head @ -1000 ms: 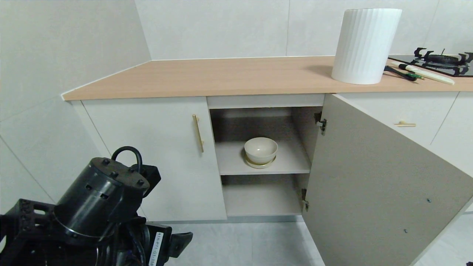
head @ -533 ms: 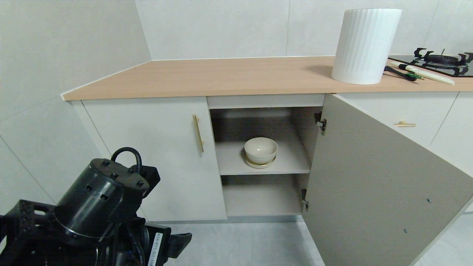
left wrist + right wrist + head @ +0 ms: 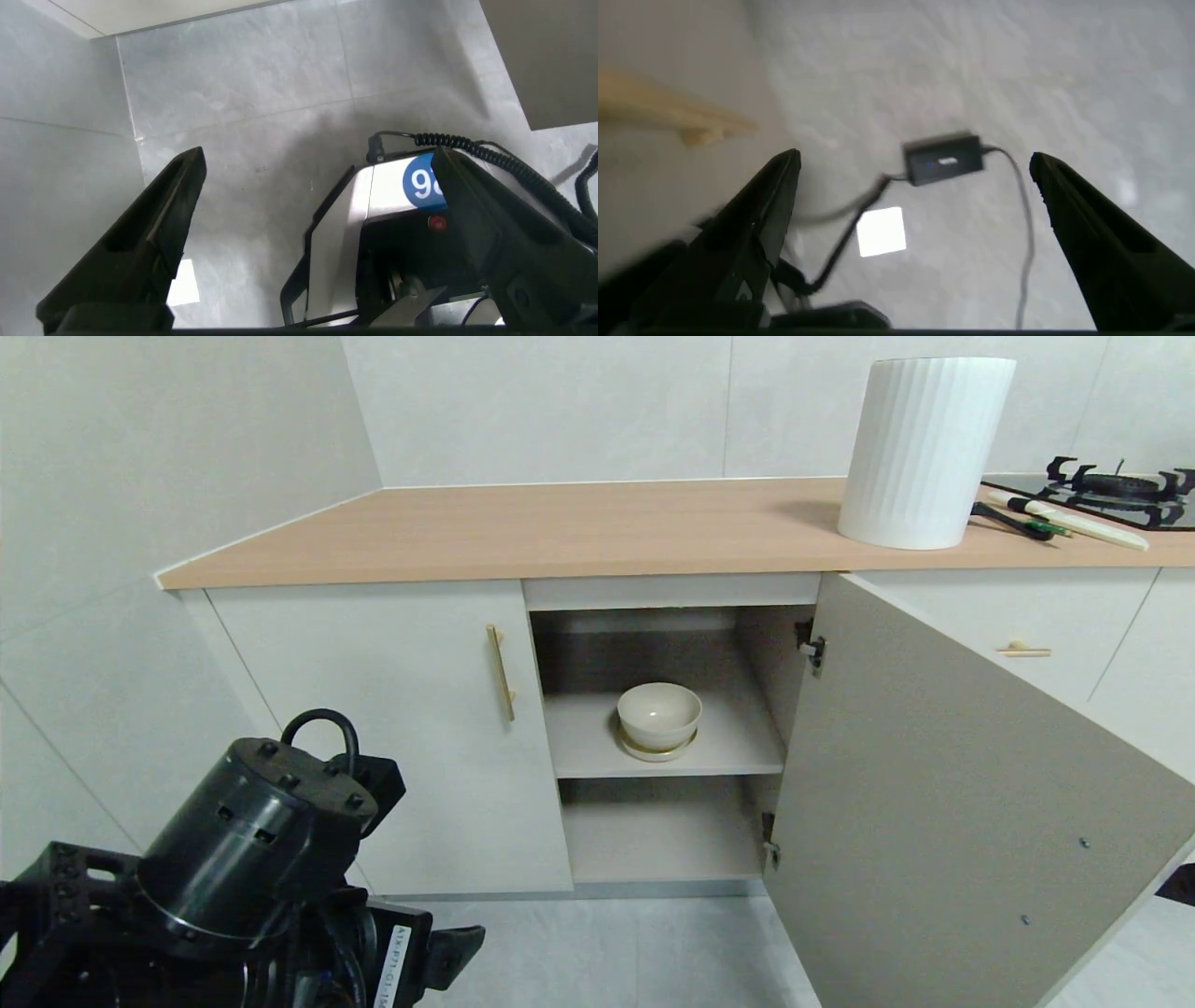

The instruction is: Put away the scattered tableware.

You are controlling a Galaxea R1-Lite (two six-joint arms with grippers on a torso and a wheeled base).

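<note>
Cream-coloured and glossy, the bowl (image 3: 658, 713) sat on a small plate (image 3: 651, 752) on the upper shelf (image 3: 747, 747) of the cabinet, just below the middle of the head view. The lower shelf (image 3: 653, 845) lay beneath it. The cabinet door (image 3: 934, 784) stood swung wide open across the lower right of the frame, while the closed door (image 3: 392, 737) to the left of the opening carried an upright brass handle (image 3: 500, 672). A wooden countertop (image 3: 560, 527) ran across the upper half of the frame. At its upper right stood a tall white ribbed container (image 3: 924, 448), with a few long-handled utensils (image 3: 1064, 520) just beside it and a black stove burner (image 3: 1120, 483) at the far right edge. The left arm (image 3: 252, 840) filled the lower left corner, well apart from the bowl. In the left wrist view the left gripper (image 3: 320, 168) pointed down at grey floor tiles, its fingers spread wide with nothing between them. In the right wrist view the right gripper (image 3: 915, 163) was likewise spread and empty above the floor, where a black power adapter (image 3: 943, 159) lay with its cable.
</note>
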